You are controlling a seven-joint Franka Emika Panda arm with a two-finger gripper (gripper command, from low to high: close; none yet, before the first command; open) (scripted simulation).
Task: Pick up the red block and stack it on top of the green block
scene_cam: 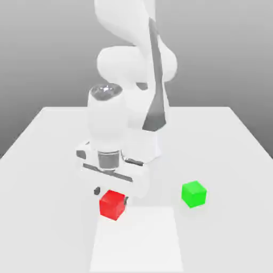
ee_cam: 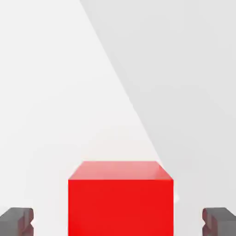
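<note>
Red block point(ee_cam: 120, 198) sits closest to the hand camera, between two dark fingertips point(ee_cam: 16, 221) that stand clear of its sides with a gap showing on each. The gripper point(scene_cam: 111, 194) is spread wide and holds nothing. In the exterior view the block point(scene_cam: 112, 204) rests on the white table point(scene_cam: 48, 160) directly under the lowered hand, one dark fingertip showing on each side of it, near the front of the table.

The green block point(scene_cam: 193, 194) sits alone on the table toward the exterior view's right, apart from the red one and at about the same depth.

The step in hand appears to be the grasp: the fingers bracket the cube but have not met it. The next move likely calls for closing squarely on the two opposite side faces, then lifting and carrying across to the green block.

As a cube, the red block has no long axis. It rests flat with one face up. In the hand view its near face looks square to the camera and its side faces line up with the fingers, so no turning of the wrist seems needed.
</note>
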